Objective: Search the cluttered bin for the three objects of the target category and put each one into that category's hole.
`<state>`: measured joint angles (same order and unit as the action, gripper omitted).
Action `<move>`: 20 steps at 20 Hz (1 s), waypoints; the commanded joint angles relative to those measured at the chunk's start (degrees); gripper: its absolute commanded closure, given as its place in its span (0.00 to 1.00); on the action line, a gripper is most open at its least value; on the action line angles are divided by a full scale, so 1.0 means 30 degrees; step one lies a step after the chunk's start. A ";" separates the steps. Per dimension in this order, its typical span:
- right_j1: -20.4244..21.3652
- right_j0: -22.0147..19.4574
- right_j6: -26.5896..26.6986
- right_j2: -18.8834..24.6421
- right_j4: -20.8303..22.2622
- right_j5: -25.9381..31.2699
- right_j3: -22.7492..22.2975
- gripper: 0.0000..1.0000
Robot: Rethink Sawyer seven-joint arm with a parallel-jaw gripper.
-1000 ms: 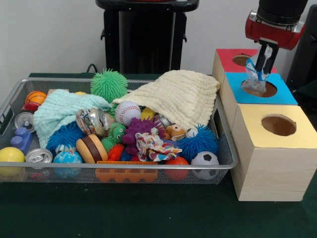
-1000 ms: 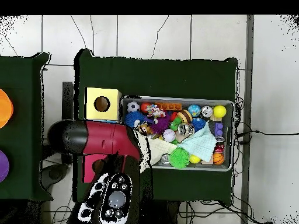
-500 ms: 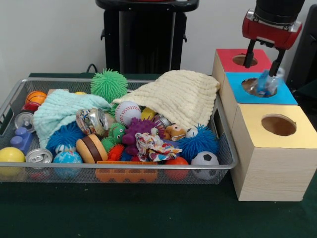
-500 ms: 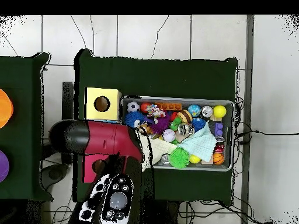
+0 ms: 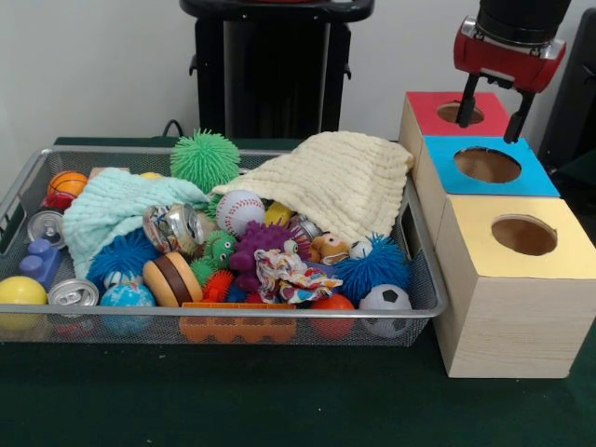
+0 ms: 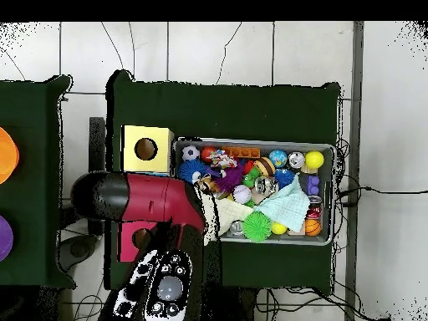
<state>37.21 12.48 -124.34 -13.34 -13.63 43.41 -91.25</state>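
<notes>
Gripper [image 5: 492, 107] above round hole of blue-topped wooden box [image 5: 487, 165], fingers apart, empty. No target object visible at hole. Drop step judged done. Next: travel to cluttered wire-mesh bin [image 5: 421, 279] beside box, locate next target.

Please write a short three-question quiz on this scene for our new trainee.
1. True or false: the gripper is open and holds nothing.
2. Which box does the gripper hang over? A) yellow box B) blue box C) the bin
3. Fill in: the cream towel hangs over the bin's edge next to the ____ box.

Key: 1 true. 2 B. 3 blue.
</notes>
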 commanded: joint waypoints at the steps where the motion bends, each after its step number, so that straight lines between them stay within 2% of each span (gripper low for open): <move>1: -0.0463 -0.0375 -0.4100 0.0464 -0.0669 -0.0962 -0.0347 0.00; 5: 0.0191 -0.1090 -0.2800 0.0549 -0.0273 -0.1253 -0.1001 0.00; 8: 0.1522 -0.2230 -0.0765 0.0707 0.0286 -0.1494 -0.2433 0.00; 11: 0.2658 -0.3260 0.0522 0.1216 0.0340 -0.2262 -0.4028 0.00; 15: 0.4000 -0.5345 0.2548 0.2433 0.0537 -0.3686 -0.6267 0.00; 20: 0.5195 -0.9078 0.5215 0.4612 0.1255 -0.5483 -0.8944 0.00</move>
<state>48.89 -6.89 -124.32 -8.95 -13.47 33.09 -104.15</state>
